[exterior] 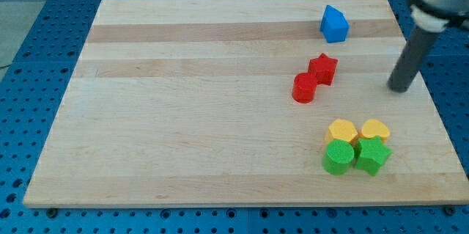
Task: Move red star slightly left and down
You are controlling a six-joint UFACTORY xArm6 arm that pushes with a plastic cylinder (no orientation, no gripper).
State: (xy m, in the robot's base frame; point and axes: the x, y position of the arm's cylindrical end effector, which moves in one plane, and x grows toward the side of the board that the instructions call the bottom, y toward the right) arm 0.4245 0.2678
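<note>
The red star [323,68] lies on the wooden board [183,117] right of centre. A red cylinder [304,87] touches its lower left side. My tip [399,88] is at the view's right, well to the right of the red star and slightly lower, touching no block. The rod rises from it toward the view's top right corner.
A blue pentagon-like block [334,24] sits above the red star near the board's top edge. At lower right is a tight cluster: a yellow block [342,130], a yellow heart [375,129], a green cylinder [339,158] and a green star [372,155].
</note>
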